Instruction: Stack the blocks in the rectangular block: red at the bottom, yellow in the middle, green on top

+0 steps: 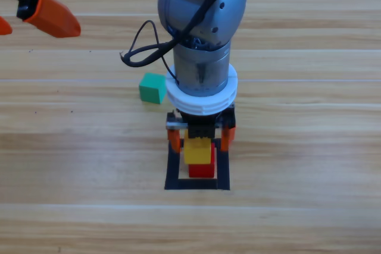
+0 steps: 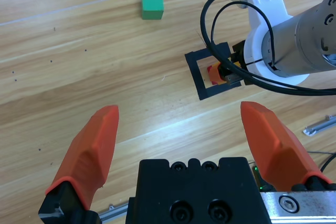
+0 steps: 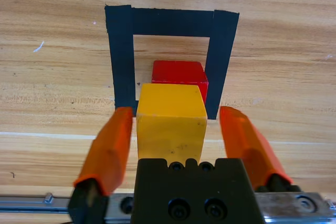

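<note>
The red cube (image 1: 202, 170) (image 3: 178, 72) sits inside the black tape rectangle (image 1: 196, 184) (image 3: 170, 21). On top of it rests the yellow cube (image 1: 198, 150) (image 3: 170, 119), shifted a little toward the gripper's body. My right gripper (image 1: 200, 146) (image 3: 176, 113) hangs over the rectangle, open, with one jaw on each side of the yellow cube and a gap showing at the right jaw. The green cube (image 1: 153, 87) (image 2: 152, 4) lies on the wood up and left of the rectangle. My left gripper (image 1: 41, 16) (image 2: 181, 107) waits open at the top left with nothing in it.
A black cable (image 1: 146, 49) loops out of the right arm above the green cube. In the left wrist view the rectangle (image 2: 197, 74) and the right arm's wrist (image 2: 294, 40) appear at the upper right. Bare wood lies around the rectangle.
</note>
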### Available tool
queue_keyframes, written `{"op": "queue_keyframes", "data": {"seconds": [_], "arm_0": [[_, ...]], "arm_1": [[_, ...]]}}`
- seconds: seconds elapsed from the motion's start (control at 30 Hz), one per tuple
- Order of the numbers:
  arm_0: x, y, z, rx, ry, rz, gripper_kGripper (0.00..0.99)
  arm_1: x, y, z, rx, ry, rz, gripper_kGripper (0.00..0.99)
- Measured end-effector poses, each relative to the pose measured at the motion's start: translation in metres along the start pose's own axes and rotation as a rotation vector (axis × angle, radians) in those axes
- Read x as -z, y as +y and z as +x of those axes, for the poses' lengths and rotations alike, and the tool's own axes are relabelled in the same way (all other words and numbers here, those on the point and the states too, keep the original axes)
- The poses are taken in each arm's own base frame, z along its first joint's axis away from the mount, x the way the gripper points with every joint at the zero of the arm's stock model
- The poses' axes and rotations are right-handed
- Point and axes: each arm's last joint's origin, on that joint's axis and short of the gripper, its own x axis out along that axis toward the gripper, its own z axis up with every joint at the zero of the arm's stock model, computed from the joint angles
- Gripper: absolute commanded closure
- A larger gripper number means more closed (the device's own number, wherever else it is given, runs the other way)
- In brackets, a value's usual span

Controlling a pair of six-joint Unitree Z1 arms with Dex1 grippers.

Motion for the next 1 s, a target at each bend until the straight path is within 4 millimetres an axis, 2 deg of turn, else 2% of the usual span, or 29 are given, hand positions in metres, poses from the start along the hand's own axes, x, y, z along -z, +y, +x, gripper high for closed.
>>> {"op": "queue_keyframes", "data": {"seconds": [0.23,0.37,0.47,0.63,0.7,0.77,0.83,0.87,0.93,1.0], "arm_0": [[0.0,0.0,0.0,0.0,-0.001,0.0,0.0],[0.0,0.0,0.0,0.0,-0.001,0.0,0.0],[0.0,0.0,0.0,-0.002,-0.004,-0.002,0.0],[-0.008,-0.002,-0.005,0.008,-0.046,-0.016,0.0],[-0.017,-0.004,-0.009,0.018,-0.073,-0.028,0.001],[-0.03,-0.008,-0.008,0.024,-0.09,-0.034,0.001],[-0.043,-0.011,0.001,0.034,-0.077,-0.03,0.0],[-0.049,-0.013,0.007,0.035,-0.067,-0.033,0.0],[-0.065,-0.017,0.035,0.012,-0.017,-0.039,0.0],[-0.079,-0.021,0.067,-0.033,0.046,-0.041,0.0]], "arm_1": [[0.0,-0.001,-0.003,0.002,-0.011,-0.052,0.0],[0.002,-0.005,-0.022,-0.019,-0.044,-0.093,0.0],[0.007,-0.016,-0.064,-0.058,-0.121,-0.17,0.0],[0.03,-0.052,-0.161,-0.172,-0.285,-0.395,0.001],[0.04,-0.068,-0.191,-0.204,-0.343,-0.468,0.001],[0.049,-0.082,-0.21,-0.214,-0.377,-0.532,0.001],[0.053,-0.093,-0.213,-0.199,-0.38,-0.588,0.001],[0.052,-0.096,-0.207,-0.191,-0.361,-0.612,0.001],[0.046,-0.106,-0.179,-0.221,-0.296,-0.687,0.001],[0.043,-0.121,-0.141,-0.316,-0.251,-0.738,0.001]]}}
